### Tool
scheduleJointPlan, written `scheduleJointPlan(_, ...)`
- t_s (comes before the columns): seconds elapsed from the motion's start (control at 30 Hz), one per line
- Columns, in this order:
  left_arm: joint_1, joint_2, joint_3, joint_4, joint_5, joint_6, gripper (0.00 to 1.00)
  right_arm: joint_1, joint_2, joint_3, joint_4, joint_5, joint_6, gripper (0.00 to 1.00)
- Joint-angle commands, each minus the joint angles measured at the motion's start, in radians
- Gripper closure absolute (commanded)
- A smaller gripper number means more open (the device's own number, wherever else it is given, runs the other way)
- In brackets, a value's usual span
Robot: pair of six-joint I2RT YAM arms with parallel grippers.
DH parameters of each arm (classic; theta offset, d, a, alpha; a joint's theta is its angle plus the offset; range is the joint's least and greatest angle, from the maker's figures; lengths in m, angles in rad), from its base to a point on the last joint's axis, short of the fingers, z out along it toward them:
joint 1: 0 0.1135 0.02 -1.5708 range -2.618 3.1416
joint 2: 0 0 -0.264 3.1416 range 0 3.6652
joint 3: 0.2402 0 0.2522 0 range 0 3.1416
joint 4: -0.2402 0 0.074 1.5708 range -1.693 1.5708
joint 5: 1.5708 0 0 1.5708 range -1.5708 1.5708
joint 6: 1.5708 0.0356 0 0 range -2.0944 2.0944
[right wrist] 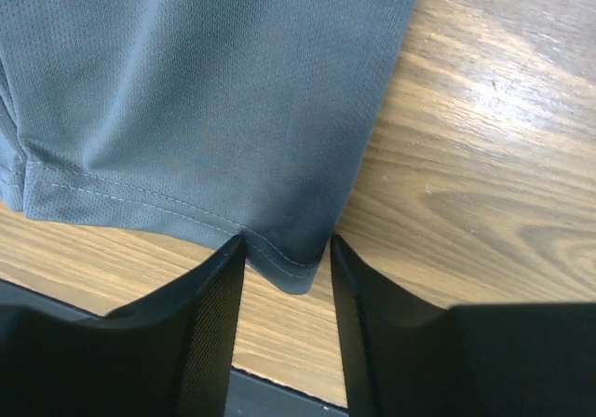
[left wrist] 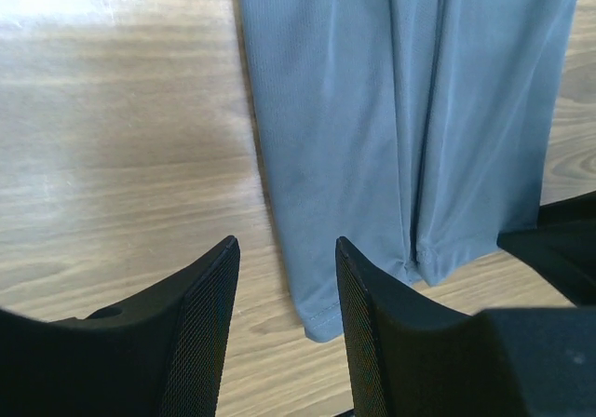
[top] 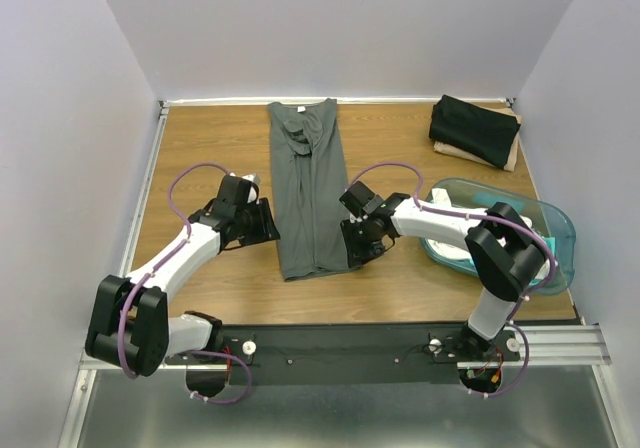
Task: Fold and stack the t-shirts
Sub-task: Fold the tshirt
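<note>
Dark grey t-shirt [top: 308,193] lies in the middle of the bench [top: 215,148], folded lengthwise into a long strip, collar far, hem near. Right gripper [right wrist: 287,245] sits at the near right hem corner, fingers apart, with the corner in the gap between them; can't tell if they touch the cloth. Left gripper [left wrist: 284,249] is just left of the near left hem corner, fingers apart, holding nothing, with wood and the shirt edge showing in the gap. Black t-shirt [top: 473,128] lies folded far right on a tan cloth [top: 512,146]. Teal tub [top: 555,223] stands at the right, near side.
</note>
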Motion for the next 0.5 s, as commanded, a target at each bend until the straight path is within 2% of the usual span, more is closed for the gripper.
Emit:
scheduleJointPlan(0.0,-0.021,-0.011,-0.039,0.013,0.031,-0.049,0.46,-0.002,0.026,-0.025,0.034,0.013,0.009,0.59)
scheduleJointPlan(0.07,-0.034,-0.005,-0.048,0.015,0.035,-0.057,0.46,-0.002,0.032,-0.028,0.034,0.009,0.014,0.67)
scheduleJointPlan(0.1,-0.044,-0.007,-0.059,0.015,0.035,-0.067,0.46,-0.002,0.032,-0.030,0.034,0.007,0.015,0.76)
scheduleJointPlan(0.13,-0.049,-0.005,-0.064,0.015,0.038,-0.072,0.46,-0.002,0.031,-0.030,0.034,0.008,0.018,0.79)
scheduleJointPlan(0.47,-0.095,-0.004,-0.140,0.059,0.098,-0.120,0.46,-0.002,0.037,-0.036,0.033,-0.010,0.015,0.80)
